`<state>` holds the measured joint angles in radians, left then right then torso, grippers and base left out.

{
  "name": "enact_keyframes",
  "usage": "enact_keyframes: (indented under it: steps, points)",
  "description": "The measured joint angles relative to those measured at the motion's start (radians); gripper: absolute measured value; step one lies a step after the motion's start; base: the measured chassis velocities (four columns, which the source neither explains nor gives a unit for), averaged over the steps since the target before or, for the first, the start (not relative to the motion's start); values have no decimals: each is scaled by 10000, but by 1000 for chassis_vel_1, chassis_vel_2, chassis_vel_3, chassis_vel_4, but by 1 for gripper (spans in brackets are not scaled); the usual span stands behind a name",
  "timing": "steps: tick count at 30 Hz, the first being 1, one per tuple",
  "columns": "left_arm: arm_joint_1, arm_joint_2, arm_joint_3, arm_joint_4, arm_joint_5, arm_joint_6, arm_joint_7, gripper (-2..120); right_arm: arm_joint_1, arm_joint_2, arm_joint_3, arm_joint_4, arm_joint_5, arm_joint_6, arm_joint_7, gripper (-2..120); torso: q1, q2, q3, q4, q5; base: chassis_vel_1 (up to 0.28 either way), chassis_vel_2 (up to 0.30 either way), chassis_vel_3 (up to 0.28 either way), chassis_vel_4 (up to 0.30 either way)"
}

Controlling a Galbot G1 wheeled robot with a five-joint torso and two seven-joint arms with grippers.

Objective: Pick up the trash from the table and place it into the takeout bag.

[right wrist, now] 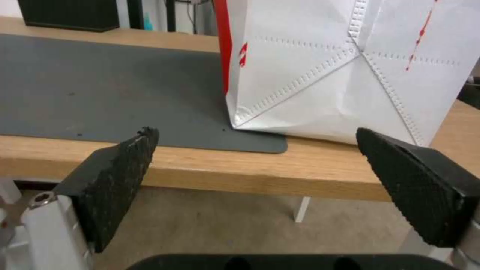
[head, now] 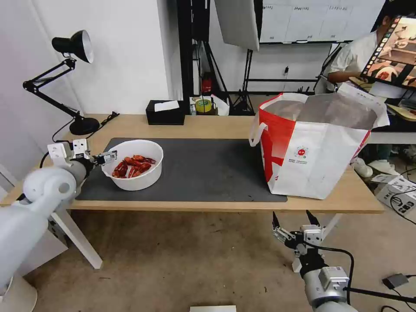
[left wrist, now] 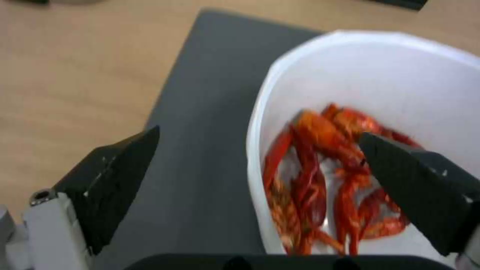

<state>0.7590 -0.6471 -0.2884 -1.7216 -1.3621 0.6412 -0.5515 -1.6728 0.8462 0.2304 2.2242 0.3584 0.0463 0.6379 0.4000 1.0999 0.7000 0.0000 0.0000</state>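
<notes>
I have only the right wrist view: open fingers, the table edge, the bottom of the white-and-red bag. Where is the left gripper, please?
Observer: The left gripper is at the near-left rim of the white bowl of crayfish shells, on the mat's left part.
Operator: Does it hold the bowl?
Observer: Not clamped. In the left wrist view its jaws stand open astride the bowl wall, one finger inside and one outside.
Operator: Is the bag open on top?
Observer: Yes, the takeout bag stands upright on the table with its foil-lined mouth wide open.
</notes>
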Motion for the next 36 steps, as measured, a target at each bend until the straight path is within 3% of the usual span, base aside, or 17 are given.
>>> enact_keyframes:
  steps: [1,2,8,18,29,36]
  points:
    - [-43,-31,9,28,-176,80,-142,100,0,0,0,1,0,0,0,100,0,0,0,0,0,0,0,0,0]
    - [-208,-162,59,169,-855,332,-706,100,-1,0,0,0,0,0,0,100,0,0,0,0,0,0,0,0,0]
    - [-449,-345,161,421,-2070,713,-1683,100,0,0,0,0,0,1,0,100,0,0,1,-1,0,0,0,0,0]
    - [-744,-399,348,571,-2673,788,-2311,96,0,0,0,0,0,1,0,100,0,0,0,-1,1,0,0,0,0]
    - [-796,-354,400,529,-2966,732,-2332,65,0,0,0,0,0,1,0,100,0,0,0,0,0,0,0,0,0]
    - [-805,-354,409,501,-3041,672,-2319,35,0,0,0,0,0,1,0,100,0,1,0,0,0,0,0,0,0]
